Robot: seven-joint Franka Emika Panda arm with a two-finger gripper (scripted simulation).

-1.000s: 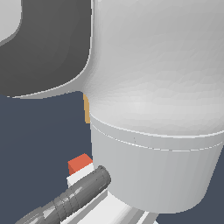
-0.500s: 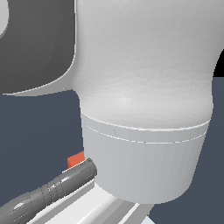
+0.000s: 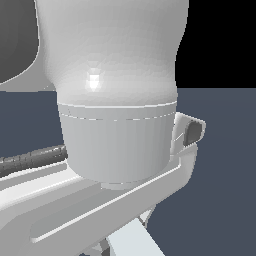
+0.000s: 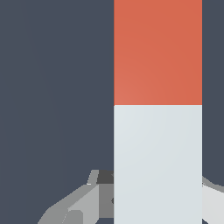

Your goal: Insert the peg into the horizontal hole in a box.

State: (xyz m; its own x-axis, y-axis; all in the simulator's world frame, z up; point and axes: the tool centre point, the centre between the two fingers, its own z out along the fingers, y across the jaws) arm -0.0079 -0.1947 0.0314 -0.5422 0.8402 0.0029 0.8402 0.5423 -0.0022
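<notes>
Peg [image 4: 157, 109] fills the wrist view, grey half nearest the gripper [image 4: 157, 197], whose fingers [image 4: 83, 201] flank it; actual clamping cannot be confirmed. Red half points to 12 o'clock, presumably leading for insertion. Arm housing [image 3: 117, 100] blocks the exterior view; box and hole unseen.

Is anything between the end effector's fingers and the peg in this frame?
In the wrist view, nothing shows between them: the peg runs down over the end effector, its pale half covering the fingers. Actual contact is hidden. The exterior view shows only the arm and the peg's pale end.

One peg [image 4: 157, 109] — half red, half white, one gripper [image 4: 153, 197]
</notes>
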